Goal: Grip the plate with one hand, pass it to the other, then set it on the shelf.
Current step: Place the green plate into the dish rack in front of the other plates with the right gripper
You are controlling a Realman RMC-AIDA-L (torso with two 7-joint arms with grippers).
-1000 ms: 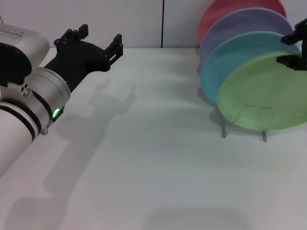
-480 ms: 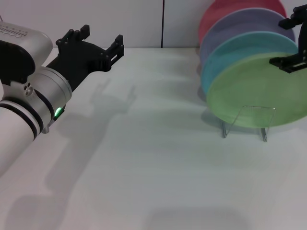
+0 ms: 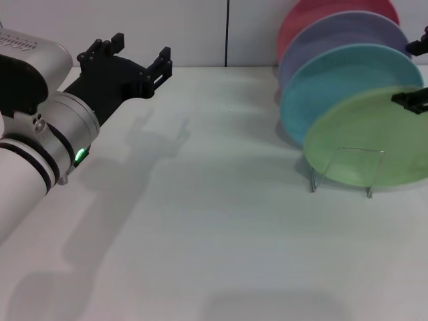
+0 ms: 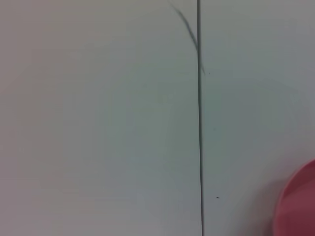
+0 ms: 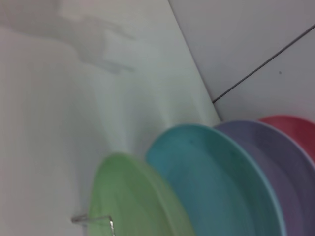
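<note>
The light green plate stands on edge in the front slot of the silver wire shelf, leaning against the turquoise plate. My right gripper is at the right edge of the head view, by the green plate's upper rim; its fingers stand apart and one fingertip overlaps the rim. The right wrist view shows the green plate and a rack wire. My left gripper is open and empty, far to the left near the back wall.
Behind the green plate stand the turquoise plate, a lavender plate and a pink plate in the same rack. The white table spreads between the arms. The left wrist view shows the wall and the pink plate's edge.
The green plate tipped left and forward half a second ago, then settled lower in the rack. The right gripper's fingers have moved right and apart. The left arm has not moved.
</note>
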